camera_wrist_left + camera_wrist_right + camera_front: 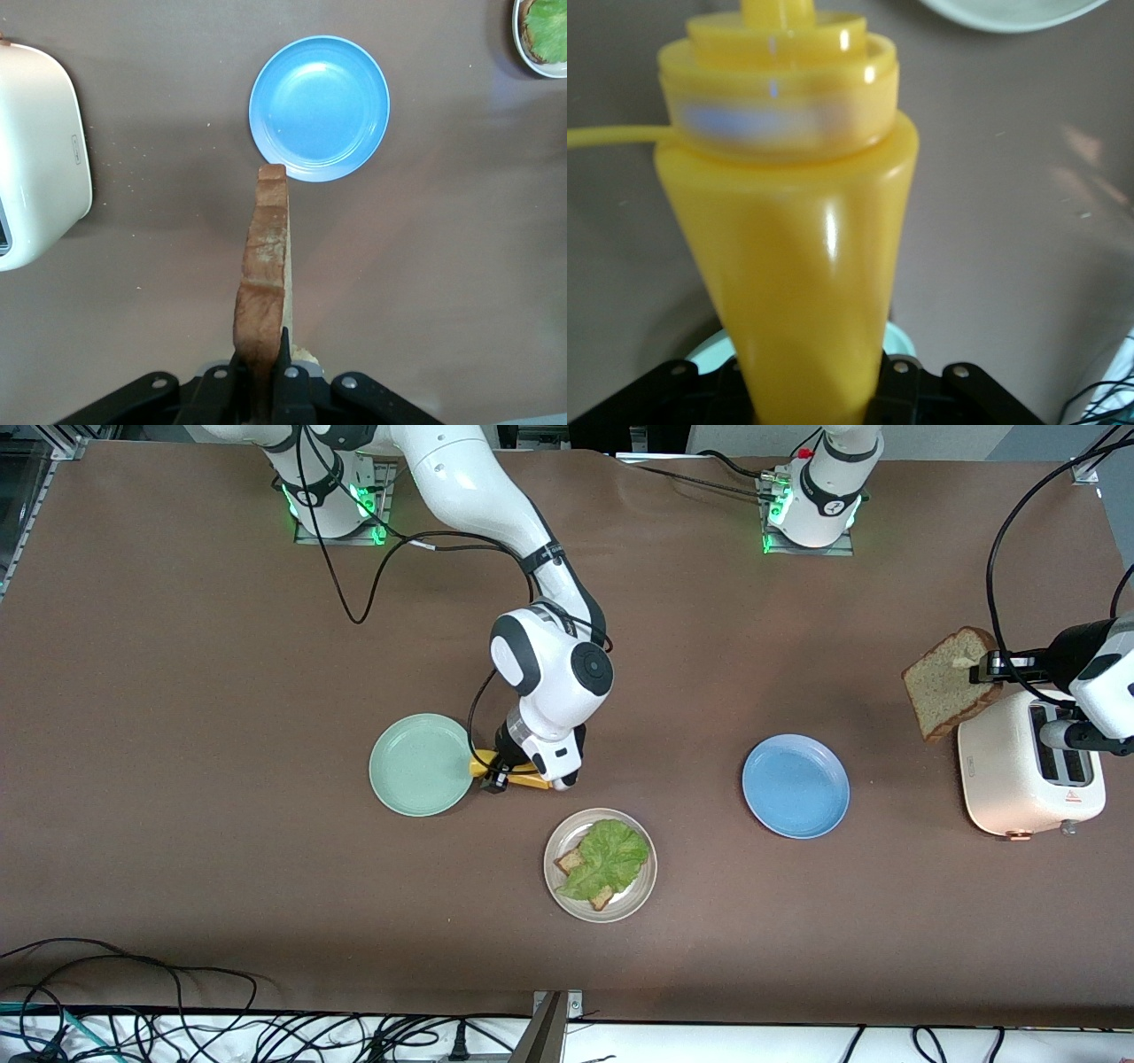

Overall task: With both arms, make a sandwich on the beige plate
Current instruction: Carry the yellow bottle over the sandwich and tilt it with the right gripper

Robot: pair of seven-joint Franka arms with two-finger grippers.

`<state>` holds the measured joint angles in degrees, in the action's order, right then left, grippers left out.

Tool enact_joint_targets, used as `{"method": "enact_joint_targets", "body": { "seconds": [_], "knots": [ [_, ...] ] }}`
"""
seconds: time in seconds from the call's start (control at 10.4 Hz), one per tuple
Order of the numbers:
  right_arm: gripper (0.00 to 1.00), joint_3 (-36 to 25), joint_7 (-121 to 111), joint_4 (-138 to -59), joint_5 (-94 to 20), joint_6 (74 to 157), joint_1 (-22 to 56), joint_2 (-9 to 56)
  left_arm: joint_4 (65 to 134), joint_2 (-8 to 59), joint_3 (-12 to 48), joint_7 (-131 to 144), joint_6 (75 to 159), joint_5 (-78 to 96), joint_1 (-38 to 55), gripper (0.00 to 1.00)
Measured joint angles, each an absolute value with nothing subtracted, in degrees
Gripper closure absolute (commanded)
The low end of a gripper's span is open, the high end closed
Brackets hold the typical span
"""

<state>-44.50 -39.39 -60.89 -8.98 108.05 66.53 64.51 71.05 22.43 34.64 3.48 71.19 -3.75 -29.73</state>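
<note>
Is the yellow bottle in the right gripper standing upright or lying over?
Lying over. In the front view the yellow bottle stretches flat along the table beside the mint-green plate, and the right gripper is shut on it.

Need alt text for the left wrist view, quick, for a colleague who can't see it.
The left gripper is shut on a toast slice held edge-on over the brown table, with the blue plate below its tip. A white toaster and the beige plate's edge show at the frame's margins.
</note>
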Motion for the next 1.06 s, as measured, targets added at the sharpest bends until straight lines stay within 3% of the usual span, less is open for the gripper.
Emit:
{"method": "enact_joint_targets", "body": {
  "seconds": [0.48, 1.06],
  "knots": [
    [1.00, -46.6, -39.7, -60.6, -7.6, 115.7, 61.6, 65.5, 71.1, 22.5, 34.6, 3.5, 71.5, -3.8, -29.6, 1.00],
    [1.00, -47.4, -39.6, -60.2, -4.6, 120.9, 62.4, 71.3, 71.1, 22.6, 34.6, 3.5, 71.6, -3.7, -29.5, 1.00]
  ]
}}
